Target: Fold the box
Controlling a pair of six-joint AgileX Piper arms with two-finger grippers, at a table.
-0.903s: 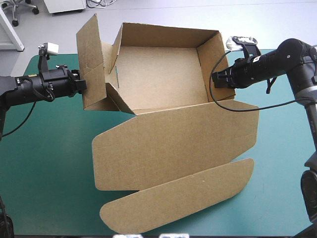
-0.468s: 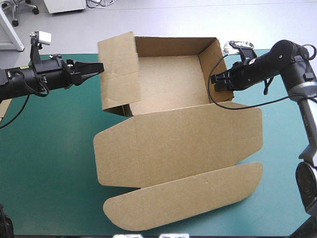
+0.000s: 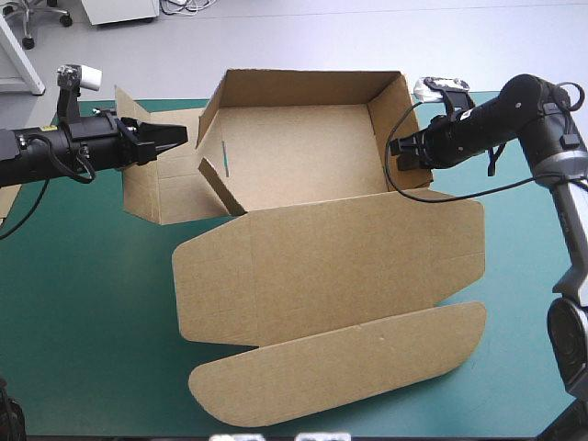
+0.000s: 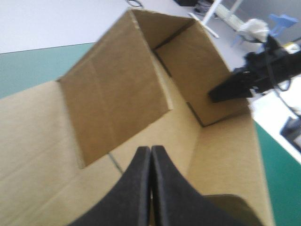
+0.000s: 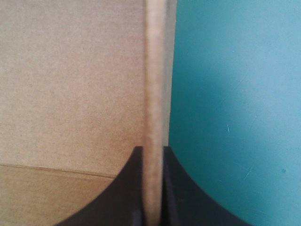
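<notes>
The brown box [image 3: 303, 152] stands at the table's far middle with its back and side walls raised. Its lid [image 3: 331, 266] and tuck flap [image 3: 340, 367] lie flat toward the near edge. The left side flap [image 3: 156, 188] leans outward, low over the teal-green cover. My left gripper [image 3: 179, 136] hovers over that flap, shut with nothing held. In the left wrist view the left gripper [image 4: 151, 149] points into the box at an inner panel [image 4: 117, 89]. My right gripper [image 3: 397, 152] is shut on the right wall, whose edge [image 5: 154, 70] runs between the right gripper's [image 5: 153, 149] fingers.
A strip of more brown board [image 3: 5, 197] shows at the table's left edge. Bare teal-green cover [image 3: 83, 303] lies left of the lid and beyond the right wall [image 5: 235, 94]. The right gripper [image 4: 235, 84] appears across the box in the left wrist view.
The left flap, swung in over the box just before, has dropped outward toward the table. My left gripper has drawn back a little to the left. The right gripper has held still.
</notes>
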